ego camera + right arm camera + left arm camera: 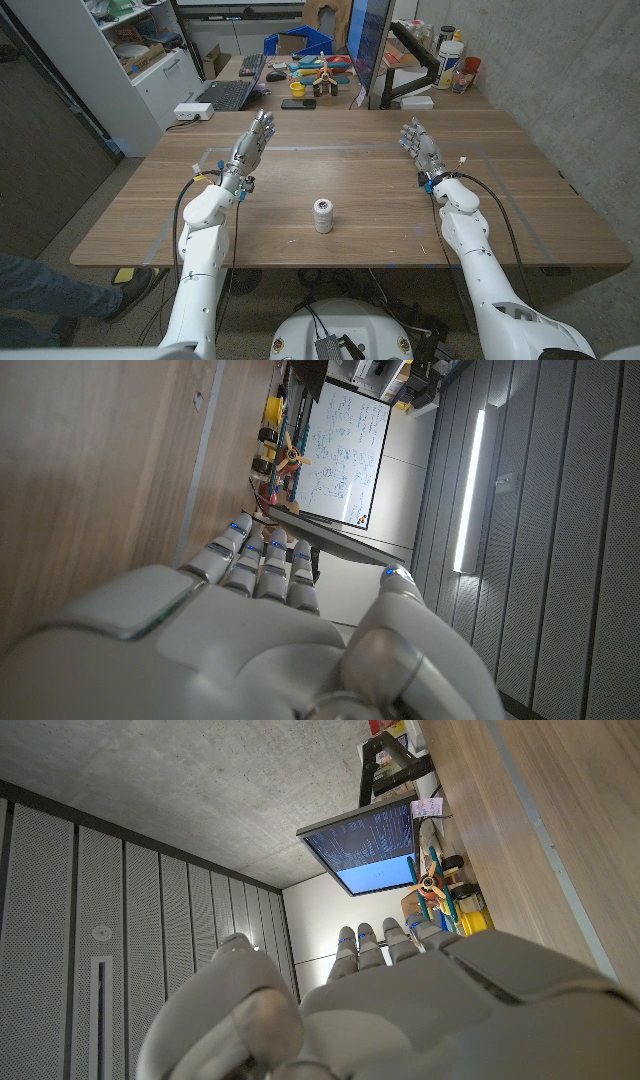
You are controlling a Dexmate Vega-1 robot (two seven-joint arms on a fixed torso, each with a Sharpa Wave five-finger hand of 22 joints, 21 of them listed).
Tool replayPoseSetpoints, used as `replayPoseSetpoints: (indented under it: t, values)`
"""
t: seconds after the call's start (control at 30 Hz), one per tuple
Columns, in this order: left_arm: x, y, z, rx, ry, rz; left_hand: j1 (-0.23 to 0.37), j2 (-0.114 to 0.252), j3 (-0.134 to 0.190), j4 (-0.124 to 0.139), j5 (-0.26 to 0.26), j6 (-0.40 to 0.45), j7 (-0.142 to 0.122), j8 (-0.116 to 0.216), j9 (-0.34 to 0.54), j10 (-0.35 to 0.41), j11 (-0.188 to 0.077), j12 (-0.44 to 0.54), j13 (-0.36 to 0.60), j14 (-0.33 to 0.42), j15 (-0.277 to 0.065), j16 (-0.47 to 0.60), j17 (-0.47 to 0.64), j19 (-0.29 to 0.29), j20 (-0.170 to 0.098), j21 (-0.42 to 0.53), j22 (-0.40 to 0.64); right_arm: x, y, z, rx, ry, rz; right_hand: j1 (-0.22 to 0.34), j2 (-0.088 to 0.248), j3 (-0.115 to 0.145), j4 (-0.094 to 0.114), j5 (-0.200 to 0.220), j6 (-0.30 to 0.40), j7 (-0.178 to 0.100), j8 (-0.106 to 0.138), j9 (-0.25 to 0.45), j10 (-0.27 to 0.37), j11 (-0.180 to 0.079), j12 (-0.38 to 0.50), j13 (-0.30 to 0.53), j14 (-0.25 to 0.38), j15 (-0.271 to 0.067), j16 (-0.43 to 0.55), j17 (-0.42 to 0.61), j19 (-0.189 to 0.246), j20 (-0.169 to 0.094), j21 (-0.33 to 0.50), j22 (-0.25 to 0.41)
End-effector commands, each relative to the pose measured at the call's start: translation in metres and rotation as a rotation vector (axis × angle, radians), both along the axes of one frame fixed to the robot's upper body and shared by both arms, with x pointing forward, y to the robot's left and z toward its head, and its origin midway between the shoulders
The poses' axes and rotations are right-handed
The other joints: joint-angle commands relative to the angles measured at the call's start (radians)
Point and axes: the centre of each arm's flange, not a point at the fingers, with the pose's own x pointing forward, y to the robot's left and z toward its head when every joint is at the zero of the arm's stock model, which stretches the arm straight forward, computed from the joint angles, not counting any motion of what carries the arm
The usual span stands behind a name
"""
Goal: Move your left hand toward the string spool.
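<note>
Head view: the left hand (252, 143) is held empty, fingers extended, well apart from the small white cylindrical string spool (323, 215) on the wooden table (380, 200).

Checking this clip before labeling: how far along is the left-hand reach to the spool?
Done: nothing visible yet. The left hand is open, holding nothing, at the table's far left, well apart from the string spool, which stands upright near the front middle. In hand: no approach evident; its fingers point away toward the monitor. Left: the whole reach. The right hand is open too.
</note>
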Motion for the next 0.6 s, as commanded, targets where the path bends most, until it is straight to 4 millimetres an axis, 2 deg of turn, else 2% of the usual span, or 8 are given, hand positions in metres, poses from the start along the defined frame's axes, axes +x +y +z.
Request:
replayPoseSetpoints:
  t: [0.03, 0.6]
  values:
    - [-0.014, -0.007, -0.004, 0.036, -0.022, 0.016, 0.015, 0.001, -0.002, -0.006, 0.004, 0.01, 0.002, 0.009, 0.006, 0.007, -0.008, 0.003, 0.003, 0.002, 0.002, 0.002, 0.002, -0.004, 0.006, 0.008, 0.006, 0.001, 0.0, -0.004, 0.009, 0.002, 0.004, 0.01, 0.001, 0.0, -0.007, -0.002, 0.007, 0.002, 0.003, 0.005, 0.012, -0.004, 0.008, 0.004, 0.011, -0.001, -0.002, 0.005, -0.005, 0.005, 0.0, 0.005]
    - [-0.034, -0.013, -0.006, 0.045, -0.064, 0.016, 0.028, 0.004, 0.0, -0.013, 0.004, 0.017, 0.002, 0.008, 0.006, 0.008, -0.008, 0.002, 0.003, 0.003, 0.001, 0.0, 0.002, -0.004, 0.012, 0.008, 0.006, 0.002, 0.0, 0.001, 0.009, -0.018, 0.01, 0.01, 0.002, 0.0, -0.009, -0.002, 0.011, 0.001, 0.002, 0.005, 0.015, -0.005, 0.007, 0.004, 0.013, -0.001, -0.003, 0.005, -0.006, 0.005, 0.001, 0.005]
